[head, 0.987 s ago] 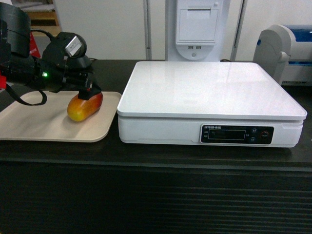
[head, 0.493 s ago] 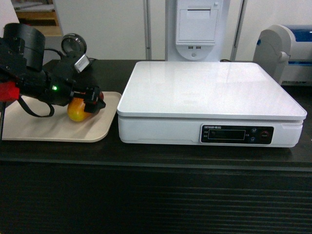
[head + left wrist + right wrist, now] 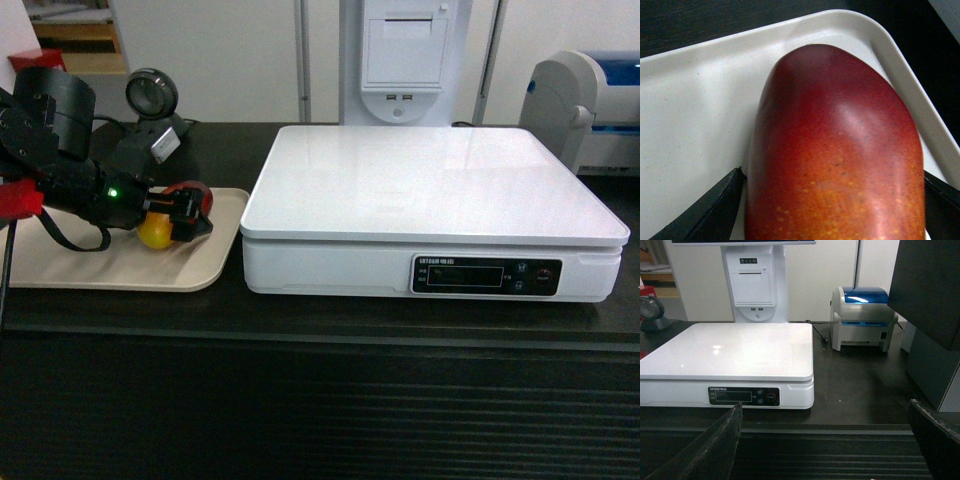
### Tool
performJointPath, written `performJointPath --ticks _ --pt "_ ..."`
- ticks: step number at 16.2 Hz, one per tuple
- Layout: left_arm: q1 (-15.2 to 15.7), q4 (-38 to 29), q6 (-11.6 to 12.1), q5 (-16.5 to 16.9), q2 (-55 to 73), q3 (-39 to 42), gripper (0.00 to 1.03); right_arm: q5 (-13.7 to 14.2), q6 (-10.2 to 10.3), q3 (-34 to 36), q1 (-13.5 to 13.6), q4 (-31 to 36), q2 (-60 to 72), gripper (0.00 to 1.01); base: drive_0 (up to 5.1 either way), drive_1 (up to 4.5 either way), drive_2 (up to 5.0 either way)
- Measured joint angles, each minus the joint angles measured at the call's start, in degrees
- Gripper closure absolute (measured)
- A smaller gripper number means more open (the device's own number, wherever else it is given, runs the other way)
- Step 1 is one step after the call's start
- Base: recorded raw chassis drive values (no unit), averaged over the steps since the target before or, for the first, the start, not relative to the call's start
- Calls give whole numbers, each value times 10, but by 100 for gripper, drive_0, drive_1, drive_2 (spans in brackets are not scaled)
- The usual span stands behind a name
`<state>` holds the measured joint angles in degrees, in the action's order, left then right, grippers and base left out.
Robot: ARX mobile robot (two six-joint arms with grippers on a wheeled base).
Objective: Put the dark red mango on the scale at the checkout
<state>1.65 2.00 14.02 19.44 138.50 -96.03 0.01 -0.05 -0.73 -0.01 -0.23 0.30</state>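
Now the left gripper (image 3: 188, 213) is straddling the dark red mango (image 3: 835, 150) near the beige tray's (image 3: 120, 262) right edge, jaws flanking it; whether they are gripping, I cannot tell. Probably lining up for carrying it to the scale (image 3: 430, 185).

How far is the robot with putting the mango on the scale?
Done: the left gripper has reached the dark red mango. In hand: its fingers flank the fruit, which lies on the beige tray. Left: lifting it and setting it on the scale, whose top is bare.
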Motion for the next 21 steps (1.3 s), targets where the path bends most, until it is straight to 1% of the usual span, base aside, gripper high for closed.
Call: performJointPath --ticks 2,3,5,6,9,10,11,13,15,17,19,21 --pt "2 -3 0 -3 0 -1 35 0 0 0 0 0 0 3 0 0 0" --pt "2 -4 0 -3 0 -1 37 0 0 0 0 0 0 3 0 0 0" --pt "2 -8 0 -3 0 -1 38 0 0 0 0 0 0 3 0 0 0" --pt "2 -24 2 -4 -2 10 39 0 0 0 0 0 0 3 0 0 0" --pt "0 -55 15 -7 -45 69 39 0 0 0 0 0 0 3 0 0 0" --pt "-2 -74 25 -16 -73 94 39 0 0 0 0 0 0 3 0 0 0" --pt "-7 -92 40 -27 -105 122 39 0 0 0 0 0 0 3 0 0 0" --pt "-21 -129 58 -25 -180 186 39 0 0 0 0 0 0 3 0 0 0" --pt "-48 -158 61 -15 -259 252 39 0 0 0 0 0 0 3 0 0 0" --pt "-79 -174 59 -3 -323 306 39 0 0 0 0 0 0 3 0 0 0" --pt "-113 -189 59 2 -370 339 40 0 0 0 0 0 0 3 0 0 0" --pt "-143 -202 57 3 -388 345 40 0 0 0 0 0 0 3 0 0 0"
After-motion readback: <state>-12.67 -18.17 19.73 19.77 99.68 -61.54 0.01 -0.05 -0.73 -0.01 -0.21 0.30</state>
